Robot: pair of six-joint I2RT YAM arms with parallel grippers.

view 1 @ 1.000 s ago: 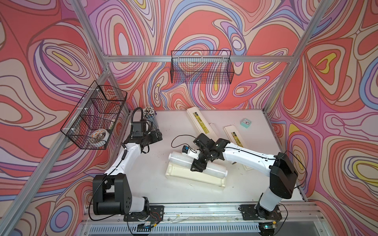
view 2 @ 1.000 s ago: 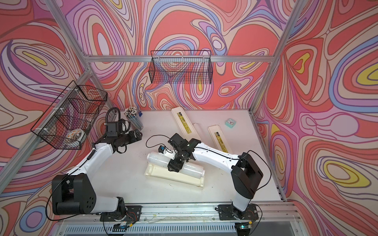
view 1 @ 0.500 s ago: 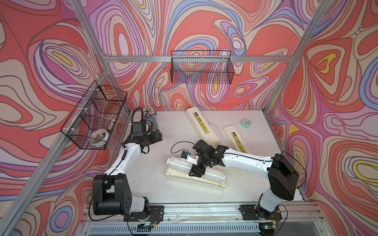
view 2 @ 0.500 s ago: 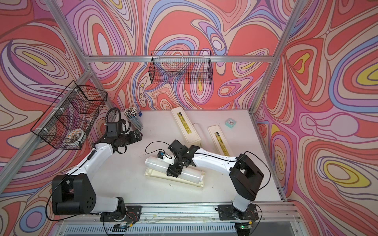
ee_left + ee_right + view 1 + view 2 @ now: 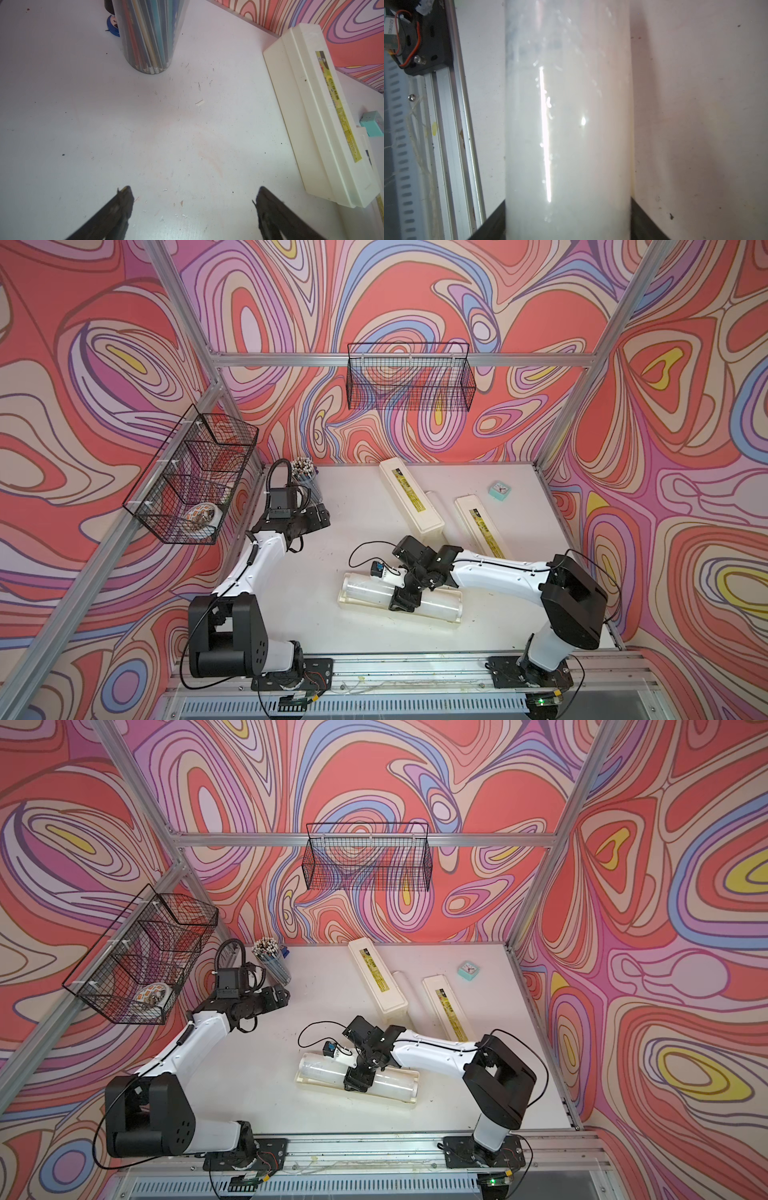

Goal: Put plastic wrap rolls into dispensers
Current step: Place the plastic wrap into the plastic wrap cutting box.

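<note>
The plastic wrap roll (image 5: 365, 592) is being lowered into the open dispenser (image 5: 361, 608), right gripper (image 5: 403, 601) clamping its middle, left gripper (image 5: 193, 190) hanging wide and empty, while a second roll (image 5: 430, 494) is waiting beside a closed dispenser (image 5: 409, 497).

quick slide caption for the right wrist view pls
Right tool clamped on a glossy plastic wrap roll, with the white table and aluminium rail behind.
</note>
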